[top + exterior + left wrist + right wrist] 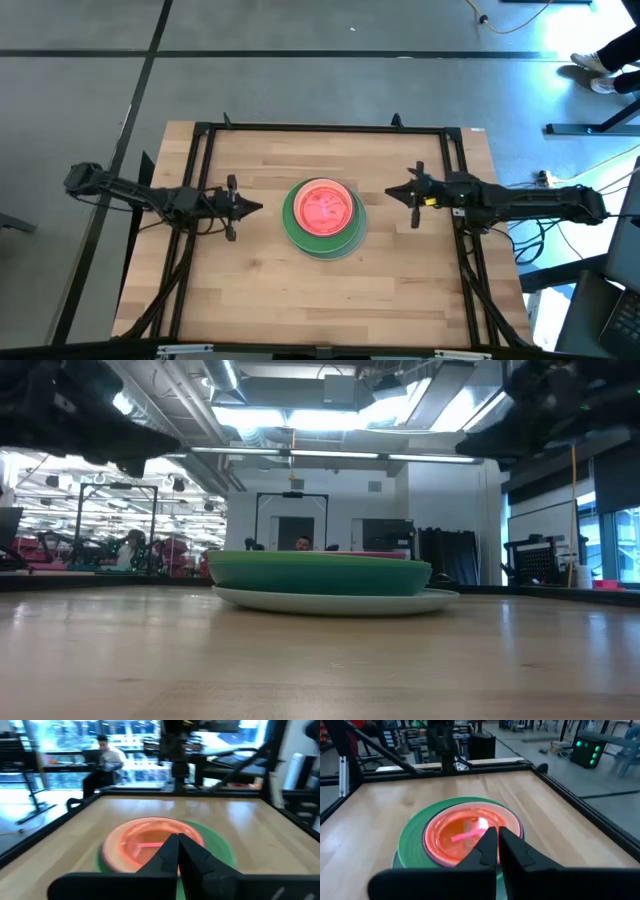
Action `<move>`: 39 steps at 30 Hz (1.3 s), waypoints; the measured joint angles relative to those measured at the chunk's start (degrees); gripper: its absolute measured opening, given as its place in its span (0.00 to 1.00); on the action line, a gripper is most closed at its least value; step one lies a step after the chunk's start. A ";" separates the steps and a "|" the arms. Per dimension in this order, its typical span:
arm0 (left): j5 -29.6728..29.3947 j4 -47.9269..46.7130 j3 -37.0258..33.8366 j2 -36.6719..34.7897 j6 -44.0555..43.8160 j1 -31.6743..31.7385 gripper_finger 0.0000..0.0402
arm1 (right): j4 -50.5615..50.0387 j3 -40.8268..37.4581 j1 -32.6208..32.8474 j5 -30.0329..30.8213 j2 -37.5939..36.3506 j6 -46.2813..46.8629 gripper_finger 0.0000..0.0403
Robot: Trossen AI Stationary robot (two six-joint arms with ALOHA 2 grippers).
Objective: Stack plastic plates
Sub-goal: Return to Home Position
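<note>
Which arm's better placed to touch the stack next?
Neither clearly. Left hand and right hand flank the plate stack about equally, both shut, both off it. No loose plate shows.

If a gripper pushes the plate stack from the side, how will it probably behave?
The plate stack would probably slide rather than tip: in the low view it sits low and wide on the wooden table. The small pink top plate may shift first, since it only rests on the wider green plate. It looks like light plastic.

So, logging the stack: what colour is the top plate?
Pinkish orange top plate, clearest in the high view.
</note>
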 joint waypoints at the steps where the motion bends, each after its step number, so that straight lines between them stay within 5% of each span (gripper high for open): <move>1: 0.00 0.03 -0.87 -1.25 -0.25 1.15 0.00 | -0.43 -1.38 0.00 -0.06 -2.18 0.03 0.02; 9: 3.96 -2.80 -2.74 -7.86 -1.94 7.25 0.00 | -0.19 -7.79 0.00 -2.99 -14.62 2.14 0.03; 24: 3.80 -8.27 -2.74 -11.95 -2.90 7.64 0.00 | -6.09 -16.77 0.00 1.02 -35.99 3.79 0.01; 32: 2.14 -17.42 -2.74 -26.29 -2.15 7.64 0.00 | -7.38 -16.97 0.00 0.03 -35.86 2.66 0.00; 39: 2.71 -17.33 -2.68 -24.98 -1.56 7.64 0.00 | -7.40 -16.97 0.00 -0.03 -34.64 3.39 0.00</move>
